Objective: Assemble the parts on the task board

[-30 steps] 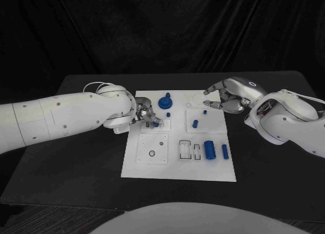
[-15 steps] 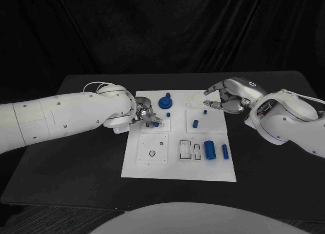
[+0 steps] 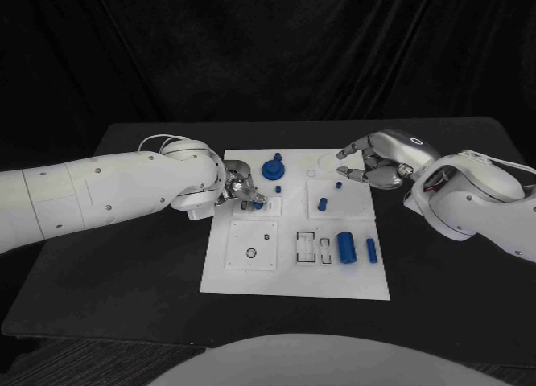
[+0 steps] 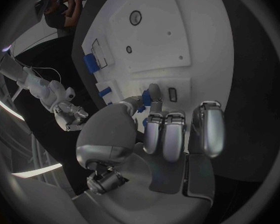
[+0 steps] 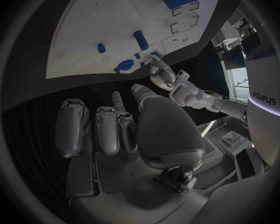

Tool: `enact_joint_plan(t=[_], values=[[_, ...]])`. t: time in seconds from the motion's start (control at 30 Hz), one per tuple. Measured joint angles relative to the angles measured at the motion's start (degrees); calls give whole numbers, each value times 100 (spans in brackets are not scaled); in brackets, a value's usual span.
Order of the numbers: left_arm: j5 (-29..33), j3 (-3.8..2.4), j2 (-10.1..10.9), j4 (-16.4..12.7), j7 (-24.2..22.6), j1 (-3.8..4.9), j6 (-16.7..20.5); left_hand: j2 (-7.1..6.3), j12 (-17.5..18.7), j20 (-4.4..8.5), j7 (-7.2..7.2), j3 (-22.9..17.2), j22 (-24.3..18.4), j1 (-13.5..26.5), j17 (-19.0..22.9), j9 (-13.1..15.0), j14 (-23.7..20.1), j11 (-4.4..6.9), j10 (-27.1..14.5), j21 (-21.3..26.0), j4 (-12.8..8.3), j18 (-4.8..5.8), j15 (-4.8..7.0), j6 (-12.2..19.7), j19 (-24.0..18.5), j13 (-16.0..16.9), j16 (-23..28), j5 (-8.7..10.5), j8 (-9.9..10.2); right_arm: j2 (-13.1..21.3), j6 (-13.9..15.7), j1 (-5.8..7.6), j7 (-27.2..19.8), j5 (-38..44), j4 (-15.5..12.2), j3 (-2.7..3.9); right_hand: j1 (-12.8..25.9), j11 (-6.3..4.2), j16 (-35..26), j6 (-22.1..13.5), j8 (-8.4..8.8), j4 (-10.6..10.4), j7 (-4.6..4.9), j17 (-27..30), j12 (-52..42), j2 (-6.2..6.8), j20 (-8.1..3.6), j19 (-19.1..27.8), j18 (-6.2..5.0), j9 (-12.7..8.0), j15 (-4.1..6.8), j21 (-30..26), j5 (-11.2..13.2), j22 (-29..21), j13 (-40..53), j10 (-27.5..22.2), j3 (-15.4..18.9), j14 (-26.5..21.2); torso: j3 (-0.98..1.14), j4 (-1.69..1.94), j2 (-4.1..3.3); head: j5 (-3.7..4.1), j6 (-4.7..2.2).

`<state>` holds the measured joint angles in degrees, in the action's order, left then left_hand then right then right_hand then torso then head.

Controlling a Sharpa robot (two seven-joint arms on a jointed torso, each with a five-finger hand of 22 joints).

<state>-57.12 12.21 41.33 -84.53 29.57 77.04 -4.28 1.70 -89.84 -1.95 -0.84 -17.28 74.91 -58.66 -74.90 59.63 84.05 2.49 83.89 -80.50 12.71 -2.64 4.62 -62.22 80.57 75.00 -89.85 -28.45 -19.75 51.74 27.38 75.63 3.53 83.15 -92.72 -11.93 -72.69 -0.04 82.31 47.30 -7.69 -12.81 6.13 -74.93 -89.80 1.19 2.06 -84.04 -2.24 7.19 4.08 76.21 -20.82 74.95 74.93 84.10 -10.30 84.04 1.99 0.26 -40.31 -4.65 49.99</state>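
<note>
The left hand (image 3: 241, 191) is held low over the far left part of the white task board (image 3: 251, 277), its fingers curled in around a small blue part (image 3: 257, 205). In the left wrist view the blue part (image 4: 145, 98) is seen pinched between the thumb and a fingertip, right at the board's surface beside a small dark slot. Compared with the frames a second and half a second ago, almost nothing is found to have shifted here: the hand has stayed at the same spot, with at most a slight settling of the fingers. This is judged to mean that the part is being seated or adjusted in its place, not carried.

The right hand (image 3: 381, 163) is kept above the board's far right corner, holding nothing, its fingers loosely bent and apart. Its fingertips have stayed in the same pose since the earlier frames; no part is touched by it.

Further out, a blue knob (image 3: 272, 168) stands at the far edge of the board, two short blue pegs (image 3: 322, 204) stand near the middle, and a blue cylinder (image 3: 346, 248) with a thinner blue rod (image 3: 372, 250) lies towards the near right. These are unmoved, so most of the assembly is judged still to be done on the white task board.
</note>
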Motion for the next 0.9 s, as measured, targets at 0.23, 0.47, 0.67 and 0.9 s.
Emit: enact_joint_plan(t=[0.23, 0.47, 0.67, 0.9], values=[[0, -2, 3, -2, -12, 0, -9, -1, 0, 0, -10, -62, 0, -46, 0, 12, 0, 0, 0, 22, -33, 0, 0, 9, 0, 0, 0, -59, 0, 0, -3, -9, 0, 0, 4, -2, -22, 0, 0, 20, 0, 17, 20, 0, 0, -22, 0, 0, 0, -5, 0, 0, -45, 0, 0, 0, -17, 0, 1, 0, 0, 2, 0], [0, -2, 12, -7, -12, 0, -10, -39, 0, -1, 1, -110, 0, -84, 0, 12, 0, 20, 21, 22, -78, 0, -1, -5, 0, 0, 0, -59, 0, 0, -5, -11, 0, 0, 9, -1, -22, 0, 0, 20, 0, 17, 20, 1, 0, -22, 0, 0, 0, -5, 0, 0, -88, -1, -1, 0, -16, 0, 0, 1, -2, -9, 0], [-1, -2, 25, -13, -8, 0, -7, -39, 0, -1, -4, -125, -1, -83, 0, 12, 0, 20, 21, 22, -94, 0, -1, -10, 0, 0, 0, -59, 0, -1, -6, -13, 0, 0, 10, -1, -22, 0, 0, 20, 0, 17, 20, 1, 0, -22, 0, 0, 0, -4, 0, 0, -88, -1, -1, 0, -16, 0, -2, 3, -1, -13, 0], [-1, -2, 34, -20, -4, 0, -4, -39, 0, 20, 13, -142, -1, -83, -5, 11, 0, 19, 22, 44, -110, 2, -1, 8, -21, 0, 0, -35, 24, 0, -9, -16, 0, 0, 13, -1, -22, 0, 0, 20, 0, 17, 20, 1, 0, -22, 0, 0, 0, -4, 0, 0, -88, -2, -1, 0, -16, 0, -4, 7, 2, -11, 0]])
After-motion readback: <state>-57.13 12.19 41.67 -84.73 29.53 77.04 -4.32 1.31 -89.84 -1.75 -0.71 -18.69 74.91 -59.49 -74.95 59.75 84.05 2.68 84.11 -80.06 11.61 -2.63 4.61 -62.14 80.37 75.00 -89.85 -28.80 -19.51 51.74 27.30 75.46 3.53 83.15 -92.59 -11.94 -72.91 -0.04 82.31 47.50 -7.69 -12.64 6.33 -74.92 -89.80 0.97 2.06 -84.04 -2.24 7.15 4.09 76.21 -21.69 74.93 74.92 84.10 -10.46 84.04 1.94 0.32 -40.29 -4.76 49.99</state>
